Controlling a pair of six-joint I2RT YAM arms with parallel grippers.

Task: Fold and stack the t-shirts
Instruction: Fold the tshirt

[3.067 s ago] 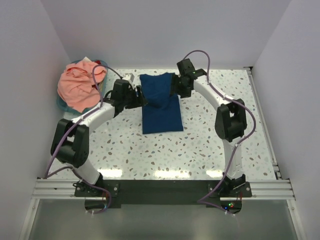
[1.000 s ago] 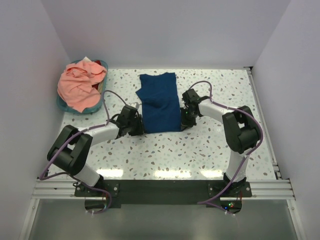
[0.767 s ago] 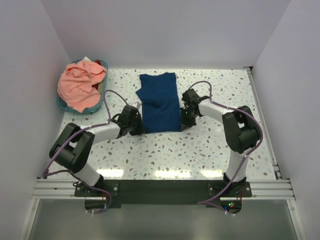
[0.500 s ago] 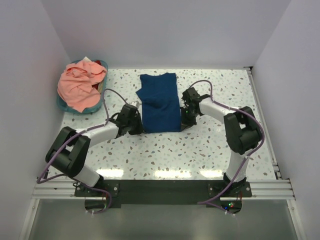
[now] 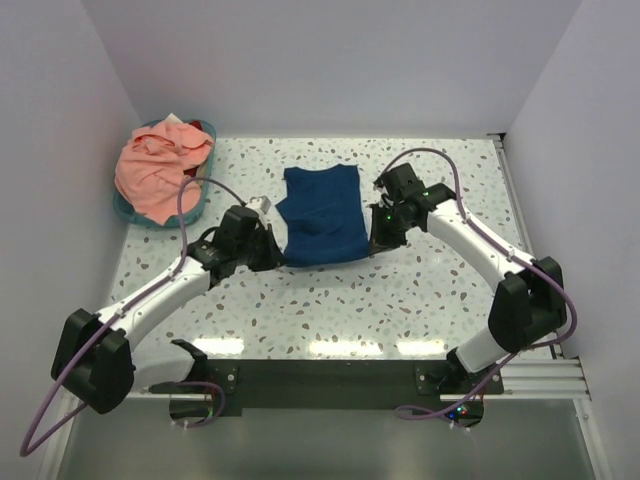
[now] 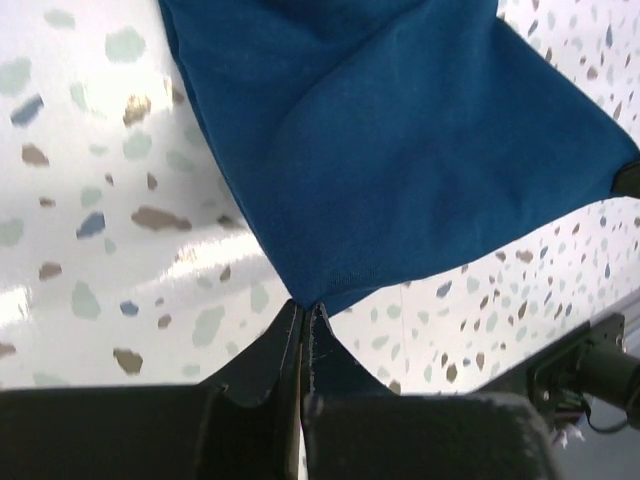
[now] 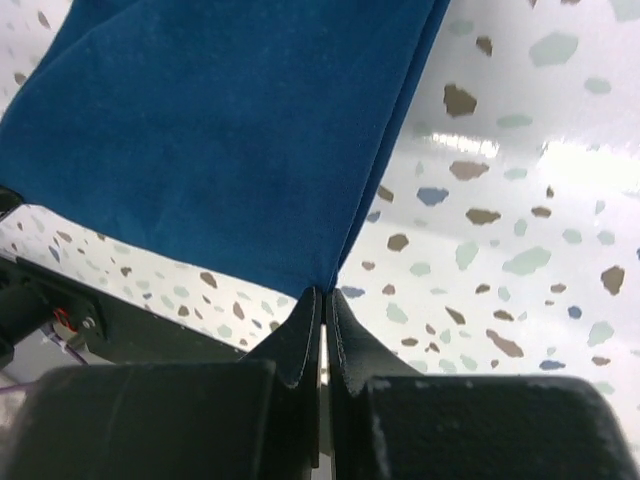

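Observation:
A navy blue t-shirt [image 5: 322, 215], folded into a long strip, lies in the middle of the table with its near edge lifted. My left gripper [image 5: 280, 250] is shut on the shirt's near left corner [image 6: 305, 300]. My right gripper [image 5: 372, 243] is shut on the near right corner [image 7: 322, 288]. Between the two grippers the near hem hangs taut above the speckled tabletop. A salmon-pink t-shirt [image 5: 155, 175] is heaped at the far left.
The pink shirt fills a round teal basket [image 5: 130, 213] at the table's far left corner. White walls enclose the table at the back and on both sides. The speckled tabletop [image 5: 400, 300] lies bare in front of the shirt.
Both grippers have shut on the navy shirt's near corners and raised them. The near hem has moved up, so the strip looks shorter.

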